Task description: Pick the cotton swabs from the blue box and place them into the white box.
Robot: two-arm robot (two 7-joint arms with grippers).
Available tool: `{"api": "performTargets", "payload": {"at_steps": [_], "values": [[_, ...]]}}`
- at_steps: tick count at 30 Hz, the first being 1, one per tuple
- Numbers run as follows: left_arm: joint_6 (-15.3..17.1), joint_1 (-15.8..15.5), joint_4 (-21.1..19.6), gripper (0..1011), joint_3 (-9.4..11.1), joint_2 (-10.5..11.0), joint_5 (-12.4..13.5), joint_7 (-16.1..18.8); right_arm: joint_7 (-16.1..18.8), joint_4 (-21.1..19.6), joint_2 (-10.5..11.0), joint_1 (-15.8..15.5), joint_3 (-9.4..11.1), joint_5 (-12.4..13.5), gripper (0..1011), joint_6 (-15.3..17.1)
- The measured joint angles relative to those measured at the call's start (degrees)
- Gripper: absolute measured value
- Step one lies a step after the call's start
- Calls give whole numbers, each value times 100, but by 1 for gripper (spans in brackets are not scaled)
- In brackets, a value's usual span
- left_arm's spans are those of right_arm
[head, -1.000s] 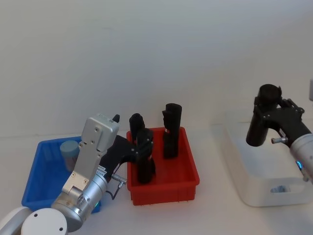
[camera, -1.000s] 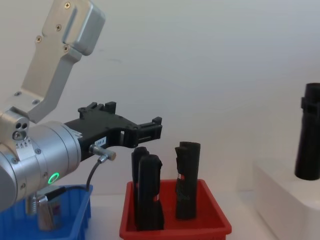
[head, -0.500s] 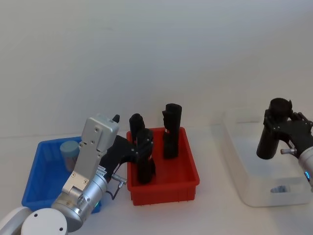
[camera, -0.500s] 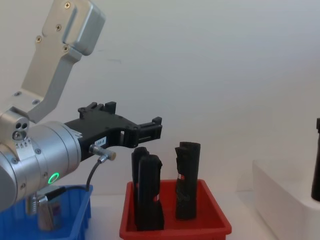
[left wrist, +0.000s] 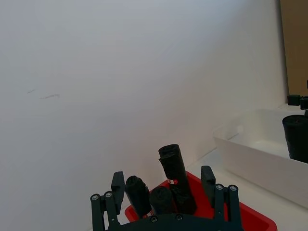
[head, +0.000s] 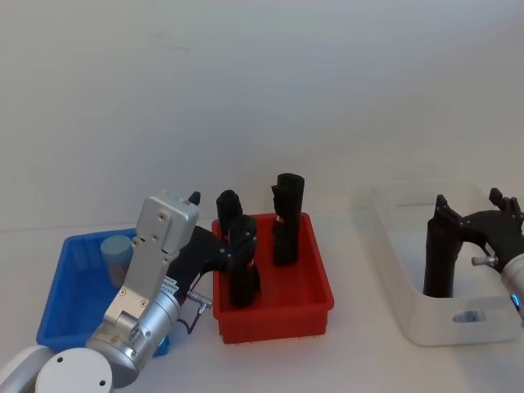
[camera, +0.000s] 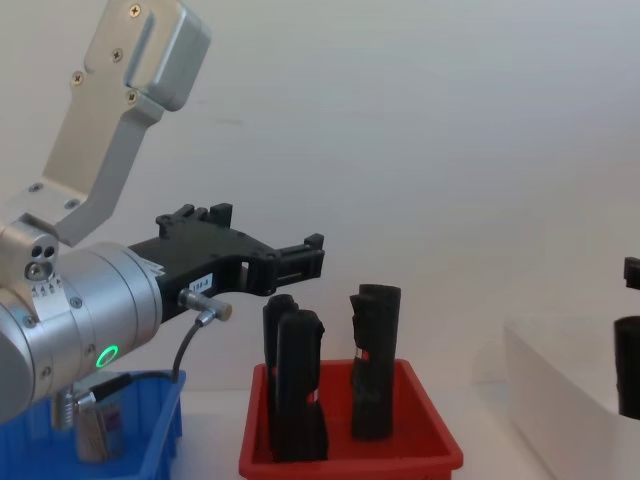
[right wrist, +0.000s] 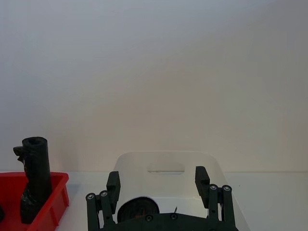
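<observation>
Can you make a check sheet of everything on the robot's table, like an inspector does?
Surface: white table, nothing spilled.
Job's things: one swab tub in the blue box; white box holds one standing roll and a small pale blue thing, too faint to name.
Clutter: red tray with three black rolls upright.
Grippers: left gripper open, in the air between the blue box and the red tray; right gripper open, over the white box at the roll's top.
Cables: grey cable at the left wrist.
Surroundings: plain white wall.
</observation>
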Motion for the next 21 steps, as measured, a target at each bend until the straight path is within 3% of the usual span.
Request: {"api": "performTargets", "payload": {"at_steps": [3,21], "values": [[0,0,0,1004,0,0,0,0,5,8,0,-5,7,3,1002,-32],[0,0,0,1004,0,0,0,0,20,-61,13,-64,54,5,1002,-151]]}}
